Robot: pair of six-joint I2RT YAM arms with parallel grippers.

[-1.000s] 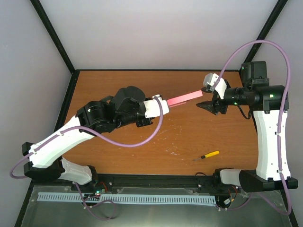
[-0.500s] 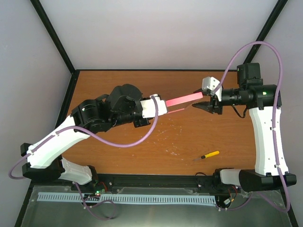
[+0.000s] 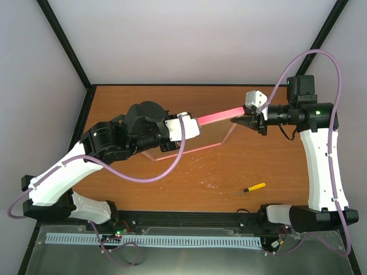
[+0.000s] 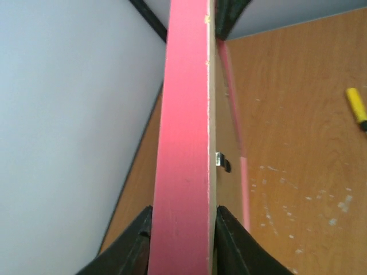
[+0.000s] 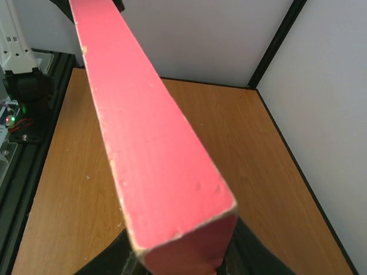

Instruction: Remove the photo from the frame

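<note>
The frame (image 3: 221,116) is held on edge above the table, its thin pink top rail running between both arms; its lower pink edge (image 3: 189,150) shows below. My left gripper (image 3: 196,124) is shut on the rail's left end; in the left wrist view the black fingers (image 4: 139,232) press both sides of the frame (image 4: 183,143), whose brown back carries a small metal clip (image 4: 218,158). My right gripper (image 3: 245,117) is shut on the frame's right corner (image 5: 172,217), with its black jaws on either side. The photo is hidden.
A yellow-handled screwdriver (image 3: 252,188) lies on the brown table (image 3: 275,166) at the right front, also in the left wrist view (image 4: 356,106). Grey walls and black corner posts (image 3: 69,46) close in the back and sides.
My right gripper has moved left to the frame's far corner and closed on it. The left arm has tipped and lifted the frame, so its lower edge now shows.
</note>
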